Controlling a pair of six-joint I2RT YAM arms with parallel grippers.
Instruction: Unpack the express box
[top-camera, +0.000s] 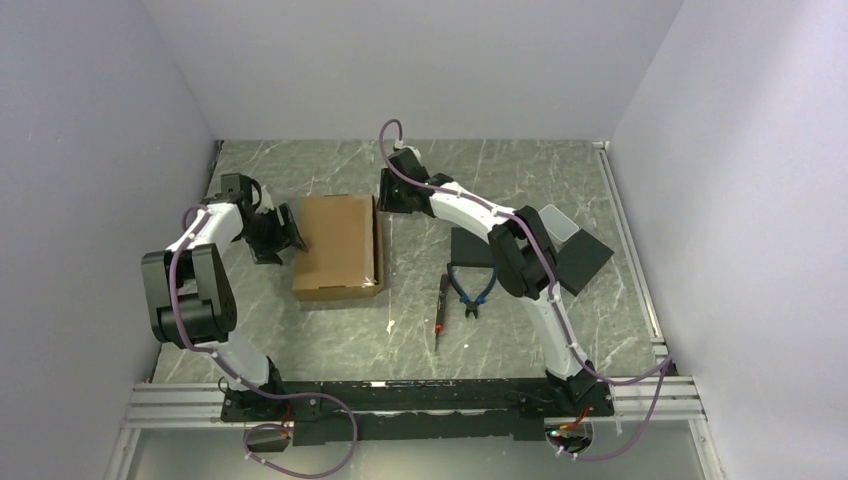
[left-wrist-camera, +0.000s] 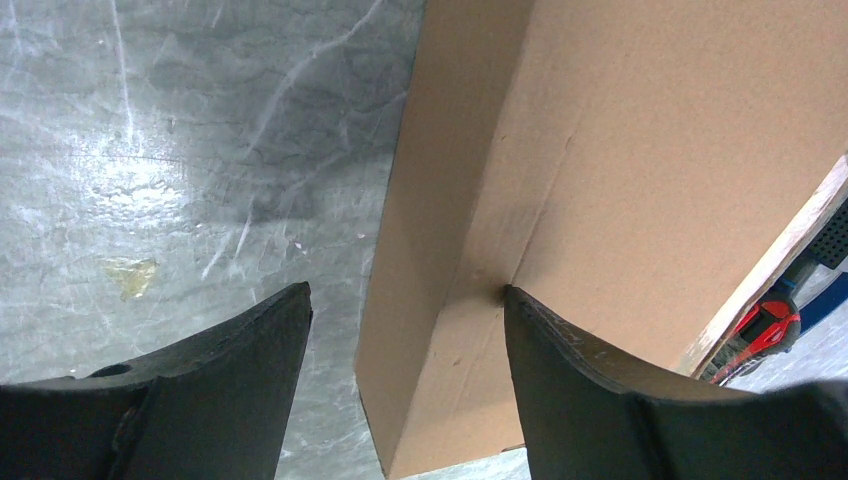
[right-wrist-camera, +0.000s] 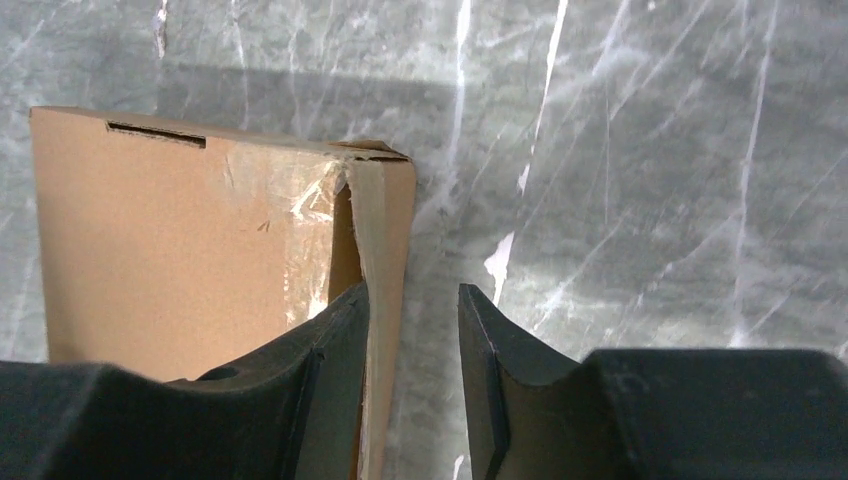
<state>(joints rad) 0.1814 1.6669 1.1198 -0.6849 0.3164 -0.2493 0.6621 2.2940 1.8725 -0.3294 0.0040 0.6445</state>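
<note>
The box (top-camera: 335, 245) lies flat on the bench (top-camera: 500, 170). It sits in the left half, about halfway between the near edge and the far edge. Its lid is down.

The left claw (top-camera: 290, 235) is at the left side of the box. In the left wrist view, this claw (left-wrist-camera: 405, 292) is released, with its fingers wide apart. The top left edge of the box (left-wrist-camera: 620, 150) runs up between them. One finger (left-wrist-camera: 570, 370) has its tip on the lid. The other finger (left-wrist-camera: 240, 350) hangs over the bare bench beside the box wall and does not touch it.

The right claw (top-camera: 385, 195) is at the far right corner of the box. In the right wrist view, this claw (right-wrist-camera: 413, 290) has its fingers part way apart. The thin right wall of the box (right-wrist-camera: 180, 230) stands between them. One finger (right-wrist-camera: 335, 340) is on the lid side, close against the cardboard. The other finger (right-wrist-camera: 480, 350) is on the outside, and a strip of bench shows between it and the wall. So this claw is released too and is not squeezing the box. Torn clear tape (right-wrist-camera: 300, 200) shines on the lid near that corner, and the wall gapes a little from the lid there.

To the right of the box, toward the near edge, lie blue pliers (top-camera: 472, 290) and a thin red and black tool (top-camera: 441, 312). Two black pads (top-camera: 472, 248) and a white case (top-camera: 560, 222) lie under the right arm.
</note>
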